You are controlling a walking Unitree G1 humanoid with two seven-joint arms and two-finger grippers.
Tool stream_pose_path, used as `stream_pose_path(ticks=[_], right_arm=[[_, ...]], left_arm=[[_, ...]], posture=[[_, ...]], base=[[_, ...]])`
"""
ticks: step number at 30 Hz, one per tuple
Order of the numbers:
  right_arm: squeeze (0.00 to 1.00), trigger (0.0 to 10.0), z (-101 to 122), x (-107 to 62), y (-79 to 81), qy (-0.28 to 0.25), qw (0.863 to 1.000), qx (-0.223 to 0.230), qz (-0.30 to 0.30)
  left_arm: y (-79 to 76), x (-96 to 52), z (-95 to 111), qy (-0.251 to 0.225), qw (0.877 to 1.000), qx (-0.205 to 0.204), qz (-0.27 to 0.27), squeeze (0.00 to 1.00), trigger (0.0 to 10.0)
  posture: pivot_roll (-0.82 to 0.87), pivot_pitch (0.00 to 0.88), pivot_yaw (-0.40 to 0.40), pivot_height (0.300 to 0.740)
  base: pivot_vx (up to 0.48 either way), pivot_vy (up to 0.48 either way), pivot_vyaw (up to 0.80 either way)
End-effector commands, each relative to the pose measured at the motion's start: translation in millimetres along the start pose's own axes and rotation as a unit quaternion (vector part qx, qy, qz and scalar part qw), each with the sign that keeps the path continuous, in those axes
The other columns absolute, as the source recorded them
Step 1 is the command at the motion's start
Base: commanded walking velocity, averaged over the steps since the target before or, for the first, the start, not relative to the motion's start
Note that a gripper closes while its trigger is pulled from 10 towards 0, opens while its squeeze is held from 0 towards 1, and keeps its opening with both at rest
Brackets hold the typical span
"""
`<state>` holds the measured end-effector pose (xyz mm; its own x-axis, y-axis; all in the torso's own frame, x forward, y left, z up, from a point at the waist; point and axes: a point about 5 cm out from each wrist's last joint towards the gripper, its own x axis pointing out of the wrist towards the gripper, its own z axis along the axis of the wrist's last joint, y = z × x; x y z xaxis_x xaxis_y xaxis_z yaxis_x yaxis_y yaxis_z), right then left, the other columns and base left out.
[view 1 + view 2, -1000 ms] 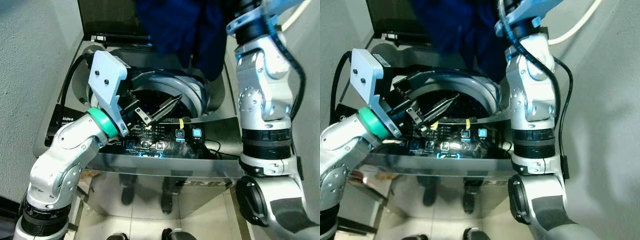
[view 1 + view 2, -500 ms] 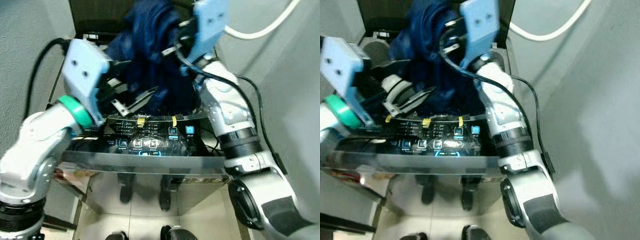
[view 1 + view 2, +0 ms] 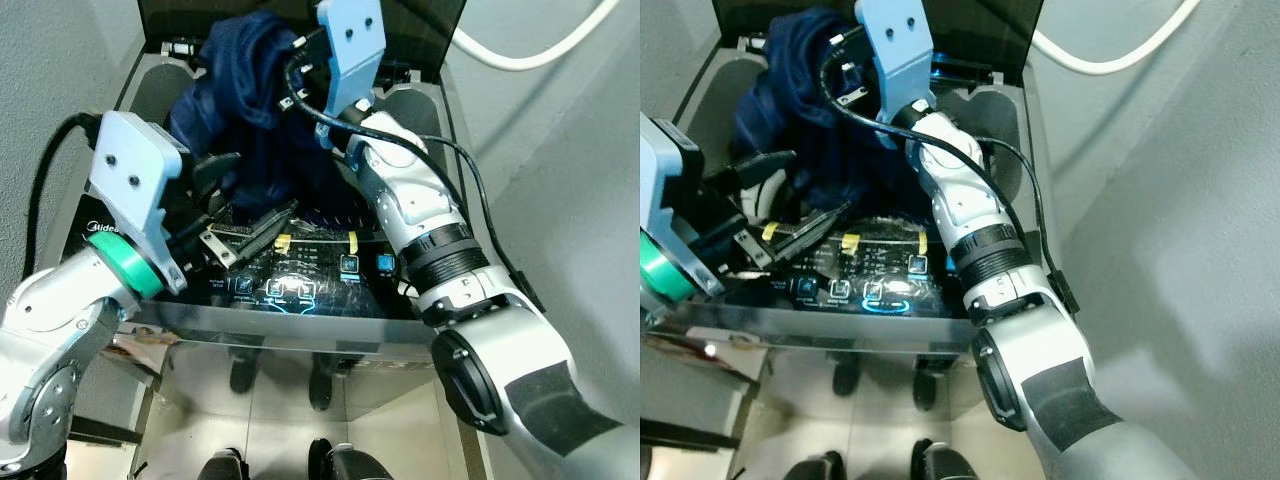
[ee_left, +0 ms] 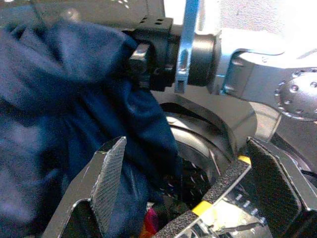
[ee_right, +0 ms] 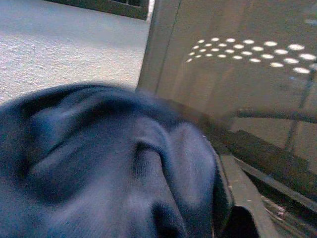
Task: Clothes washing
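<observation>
Holding the navy garment [image 3: 250,110] above the washer [image 3: 440,130] drum, right gripper [image 3: 290,75] pinches cloth, left gripper [image 3: 245,225] spread at the control-panel edge; loose folds risk snagging there.

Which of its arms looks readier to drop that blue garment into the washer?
Probably the right: its gripper already holds the garment above the drum. The left gripper hangs open by the control panel.

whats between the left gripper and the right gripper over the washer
The dark blue garment, bunched over the washer's drum opening. The left wrist view shows it between the open left gripper and the right gripper holding it.
</observation>
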<state>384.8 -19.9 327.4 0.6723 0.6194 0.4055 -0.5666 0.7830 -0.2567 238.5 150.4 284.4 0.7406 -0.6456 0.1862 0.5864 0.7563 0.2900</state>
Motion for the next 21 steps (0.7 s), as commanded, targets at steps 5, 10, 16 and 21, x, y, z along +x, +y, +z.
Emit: stream_pose_path(ticks=[5, 10, 16, 21], right_arm=[[0.0, 10.0, 12.2, -2.0, -13.5, -0.022, 0.999, -0.038, 0.009], [0.0, 10.0, 15.6, -20.5, -31.0, -0.025, 0.994, -0.089, 0.063], [0.0, 10.0, 31.7, -56.9, -56.6, -0.047, 0.987, -0.111, 0.11], [0.0, 10.0, 45.6, -91.9, -74.1, -0.066, 0.989, -0.096, 0.088]], left_arm=[[-2.9, 2.1, 0.2, 0.004, 1.0, -0.002, -0.01, 0.0, 10.0], [-3.4, 2.1, 1.4, 0.007, 1.0, -0.003, -0.011, 0.0, 10.0], [-4.6, 1.9, 1.5, 0.007, 1.0, -0.002, -0.01, 0.0, 10.0], [-3.7, 0.9, 2.5, 0.008, 1.0, 0.002, -0.012, 0.0, 10.0]], posture=[[0.08, 0.129, -0.043, 0.72], [0.08, 0.116, -0.04, 0.72], [0.07, 0.106, -0.032, 0.72], [0.08, 0.099, -0.021, 0.72]], base=[[0.0, 0.0, 0.0], [0.0, 0.0, 0.0], [0.0, 0.0, 0.0], [0.0, 0.0, 0.0]])
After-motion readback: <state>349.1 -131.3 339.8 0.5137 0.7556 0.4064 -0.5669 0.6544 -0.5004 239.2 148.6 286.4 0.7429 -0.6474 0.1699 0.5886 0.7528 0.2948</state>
